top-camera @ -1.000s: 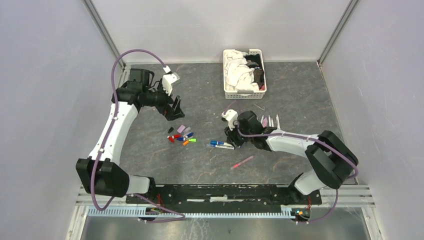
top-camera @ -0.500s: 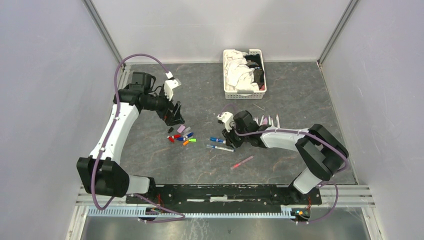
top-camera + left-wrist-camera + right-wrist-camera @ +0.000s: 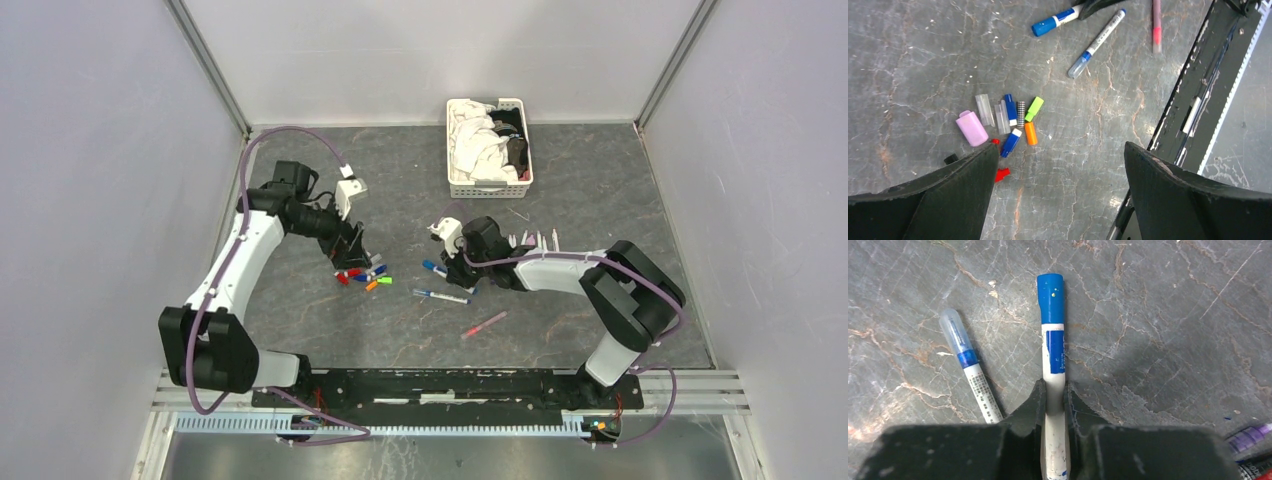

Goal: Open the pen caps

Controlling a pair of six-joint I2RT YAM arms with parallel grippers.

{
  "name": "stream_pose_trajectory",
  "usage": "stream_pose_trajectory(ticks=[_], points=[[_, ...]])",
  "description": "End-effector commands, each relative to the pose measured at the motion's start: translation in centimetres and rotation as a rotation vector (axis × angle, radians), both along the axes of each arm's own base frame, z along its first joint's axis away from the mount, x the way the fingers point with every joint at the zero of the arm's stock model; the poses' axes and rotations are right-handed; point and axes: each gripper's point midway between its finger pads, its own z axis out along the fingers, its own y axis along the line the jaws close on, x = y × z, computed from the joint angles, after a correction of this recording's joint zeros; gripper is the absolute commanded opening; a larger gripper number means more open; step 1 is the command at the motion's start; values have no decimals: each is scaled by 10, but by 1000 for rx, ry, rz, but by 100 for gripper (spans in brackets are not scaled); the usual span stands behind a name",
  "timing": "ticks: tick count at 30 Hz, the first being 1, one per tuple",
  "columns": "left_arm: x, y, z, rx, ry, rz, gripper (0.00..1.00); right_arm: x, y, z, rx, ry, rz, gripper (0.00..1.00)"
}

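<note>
The right gripper (image 3: 1053,392) jaws have just clamped the blue-capped pen (image 3: 1053,355) mid-frame on the table (image 3: 1173,315), its cap (image 3: 1050,297) on and ready for pulling, while the left gripper (image 3: 1058,160) gapes above the loose caps (image 3: 1010,120).

Grey veined table (image 3: 400,170) carries loose pen caps (image 3: 1009,109), scattered pens (image 3: 1098,42); a white basket (image 3: 488,187), seemingly of cloths.

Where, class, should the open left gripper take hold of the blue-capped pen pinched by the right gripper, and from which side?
Grip the solid blue cap, the end of the blue-capped pen that sticks out beyond the right gripper. The pen seems to lie flat on the table, so the left gripper probably does best coming from above, jaws across the cap's width.
</note>
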Motion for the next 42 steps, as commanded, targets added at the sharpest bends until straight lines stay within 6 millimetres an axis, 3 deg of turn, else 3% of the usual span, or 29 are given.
stream_pose_trajectory(ticks=[1,3,7,14,21,29,32,34,36,37,42], points=[[-7,-7,-8,-43,-28,-101,100,2,15,30,100,15,30,6],[-10,-11,-11,-63,-30,-121,100,2,30,60,193,12,79,0],[-15,-23,-12,-106,-26,-180,100,-14,55,108,328,50,240,0],[-28,-46,1,-193,-14,-300,95,-54,72,145,462,169,469,0],[-35,-55,3,-227,23,-360,81,-60,77,150,478,226,533,0],[-42,-62,-4,-247,95,-424,58,-59,83,150,478,257,550,0],[-41,-63,-3,-257,102,-435,43,-55,84,149,467,261,539,0],[-41,-63,-4,-253,108,-440,26,-53,85,148,463,264,529,0],[-40,-63,-5,-246,108,-440,7,-53,87,148,471,264,522,9],[-39,-63,-5,-244,104,-441,3,-52,87,147,474,264,517,12],[-40,-63,-2,-243,84,-444,2,-58,97,142,535,331,497,27]])
